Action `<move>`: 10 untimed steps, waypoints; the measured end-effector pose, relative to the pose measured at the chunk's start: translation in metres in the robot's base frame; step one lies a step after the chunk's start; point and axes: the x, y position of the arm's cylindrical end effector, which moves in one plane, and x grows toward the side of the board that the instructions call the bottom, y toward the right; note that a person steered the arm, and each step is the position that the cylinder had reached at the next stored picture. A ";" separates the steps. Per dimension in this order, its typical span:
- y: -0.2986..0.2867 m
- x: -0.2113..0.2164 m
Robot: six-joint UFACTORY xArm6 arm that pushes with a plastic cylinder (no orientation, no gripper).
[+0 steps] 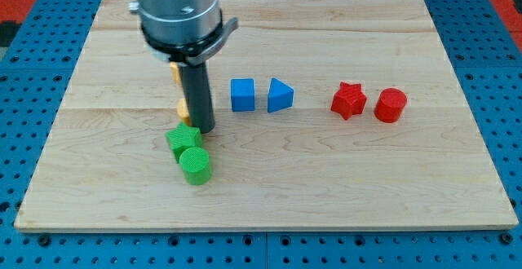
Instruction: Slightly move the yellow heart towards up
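My rod comes down from the grey arm housing at the view's upper left. My tip rests on the wooden board. Two yellow blocks are mostly hidden behind the rod: one sliver shows just left of the rod above the tip, another shows higher up under the housing. I cannot tell which of them is the heart. A green star-like block lies just left of and below the tip, and a green cylinder touches it below.
A blue cube and a blue triangular block lie to the right of the rod. A red star and a red cylinder lie further right. The board sits on a blue pegboard.
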 end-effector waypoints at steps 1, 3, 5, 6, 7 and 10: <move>-0.059 0.000; -0.074 -0.004; -0.061 0.008; -0.061 0.004; -0.056 -0.017; -0.023 -0.003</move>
